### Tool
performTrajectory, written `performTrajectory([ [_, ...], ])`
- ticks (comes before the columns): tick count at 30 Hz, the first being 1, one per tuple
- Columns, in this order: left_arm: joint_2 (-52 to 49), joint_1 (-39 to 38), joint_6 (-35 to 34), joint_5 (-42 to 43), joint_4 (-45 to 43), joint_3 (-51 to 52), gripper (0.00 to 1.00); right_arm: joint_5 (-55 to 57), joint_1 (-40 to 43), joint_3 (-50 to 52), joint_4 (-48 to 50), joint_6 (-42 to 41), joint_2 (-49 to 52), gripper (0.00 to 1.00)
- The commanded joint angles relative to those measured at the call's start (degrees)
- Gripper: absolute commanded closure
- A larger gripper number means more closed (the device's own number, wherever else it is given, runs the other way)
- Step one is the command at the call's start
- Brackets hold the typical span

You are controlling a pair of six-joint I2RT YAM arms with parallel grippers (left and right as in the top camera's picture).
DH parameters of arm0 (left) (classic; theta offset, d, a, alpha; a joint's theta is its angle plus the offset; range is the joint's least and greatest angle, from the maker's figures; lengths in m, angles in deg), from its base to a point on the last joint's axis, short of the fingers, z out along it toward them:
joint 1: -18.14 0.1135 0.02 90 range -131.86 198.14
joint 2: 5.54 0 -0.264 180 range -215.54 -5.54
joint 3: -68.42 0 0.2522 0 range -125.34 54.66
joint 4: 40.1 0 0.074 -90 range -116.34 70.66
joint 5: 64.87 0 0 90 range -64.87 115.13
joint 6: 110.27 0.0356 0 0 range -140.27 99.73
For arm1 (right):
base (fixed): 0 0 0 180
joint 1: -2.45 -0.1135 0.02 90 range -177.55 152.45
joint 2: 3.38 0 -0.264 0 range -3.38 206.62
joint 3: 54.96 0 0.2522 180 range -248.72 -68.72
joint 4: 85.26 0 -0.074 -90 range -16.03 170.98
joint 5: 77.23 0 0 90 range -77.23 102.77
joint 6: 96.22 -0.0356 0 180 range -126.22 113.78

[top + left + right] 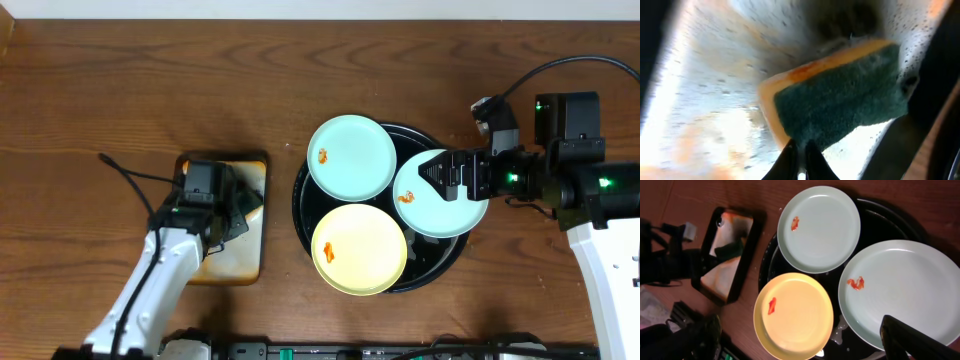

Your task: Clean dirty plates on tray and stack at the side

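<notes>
Three plates lie on the round black tray [300,205]: a pale blue-green plate [352,158] at the back, a second blue-green plate [445,205] on the right, and a pale yellow plate [358,250] in front. Each carries a small orange smear. My right gripper [438,180] hovers open over the right plate [905,290], holding nothing; one dark finger [910,340] shows beside the yellow plate [795,315]. My left gripper [800,147] is down in the metal tray, shut just over the lower edge of a green and yellow sponge [840,95].
The rust-stained rectangular metal tray [230,262] sits left of the black tray [880,220], with the left arm [165,270] reaching over it. A black cable [125,170] loops from the left arm above the wooden table.
</notes>
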Motion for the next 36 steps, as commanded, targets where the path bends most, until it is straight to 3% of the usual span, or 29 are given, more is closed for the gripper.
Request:
performTrajectory([
  [1,2.0,0.0,9.4,-3.2,0.6,-2.0,0.92,0.9,-0.5,-0.9,-0.1,-0.6,0.2,0.01],
  [3,1.9,0.0,12.3,-5.9,0.6,-2.0,0.83,1.1,-0.5,-0.9,0.0,-0.6,0.2,0.01],
  [7,0.4,0.0,12.7,-14.6,0.1,-2.0,0.55,1.1,-0.5,-0.9,-0.1,-0.6,0.2,0.01],
  [9,-0.2,0.0,12.7,-14.8,-0.3,-2.0,0.48,1.2,-0.5,-0.9,-0.1,-0.6,0.2,0.01],
  [13,0.9,0.0,11.5,-2.5,0.6,-2.2,0.52,1.2,-0.5,-0.9,0.0,-0.6,0.2,0.01],
  [17,2.8,0.0,3.0,7.5,1.0,-2.2,0.54,1.2,-0.5,-0.9,-0.1,-0.6,0.2,0.01],
  [22,1.8,0.0,-13.6,8.1,1.0,-1.9,0.60,1.2,-0.5,-0.9,-0.1,-0.6,0.2,0.01],
  [27,0.0,0.0,-22.0,5.9,-0.8,-1.9,0.67,1.2,-0.5,-0.9,-0.1,-0.6,0.2,0.01],
  [30,-0.4,0.0,-25.7,5.3,-2.5,-1.9,0.50,1.2,-0.5,-0.9,-0.1,-0.6,0.2,0.01],
  [32,-0.4,0.0,-26.2,6.5,-4.0,-1.9,0.20,1.2,-0.5,-0.9,-0.1,-0.6,0.2,0.01],
  [36,-0.4,0.0,-26.2,8.1,-4.3,-1.9,0.17,1.2,-0.5,-0.9,-0.1,-0.6,0.2,0.01],
])
